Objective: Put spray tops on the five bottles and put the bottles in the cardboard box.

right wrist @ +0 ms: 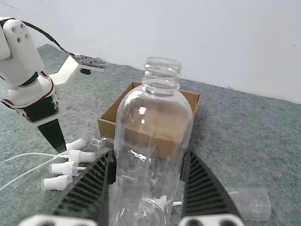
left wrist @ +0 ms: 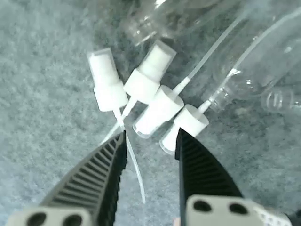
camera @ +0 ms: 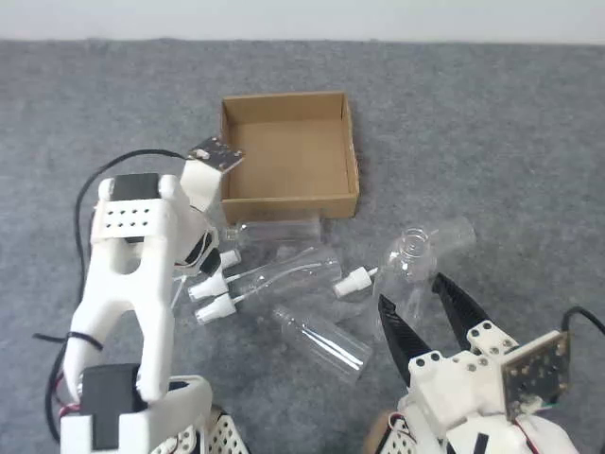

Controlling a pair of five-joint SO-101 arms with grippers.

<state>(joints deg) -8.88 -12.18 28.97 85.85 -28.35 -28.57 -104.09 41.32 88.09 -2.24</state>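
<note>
Grey felt surface (camera: pixel 510 123) carries your cardboard box (camera: pixel 288 194) at the back, with loose bottles (camera: pixel 321 342) lying before it. Your right tool (right wrist: pixel 148 157) clamps one clear bottle (right wrist: pixel 153 122) neck up, ready for a top. Your left tool (left wrist: pixel 151 134) hangs wide over the clustered spray tops (left wrist: pixel 141 84), likely to pick one.

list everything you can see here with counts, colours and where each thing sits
cardboard box: one, brown, open, far middle of the table
bottles: five, clear; four lying in front of the box, one in the right gripper
spray tops: five, white; four clustered near the box's left corner, one beside the held bottle
table cover: one, grey, under everything
left gripper: one, black fingers, open, just above the clustered tops
right gripper: one, black fingers, shut on the held bottle
</note>
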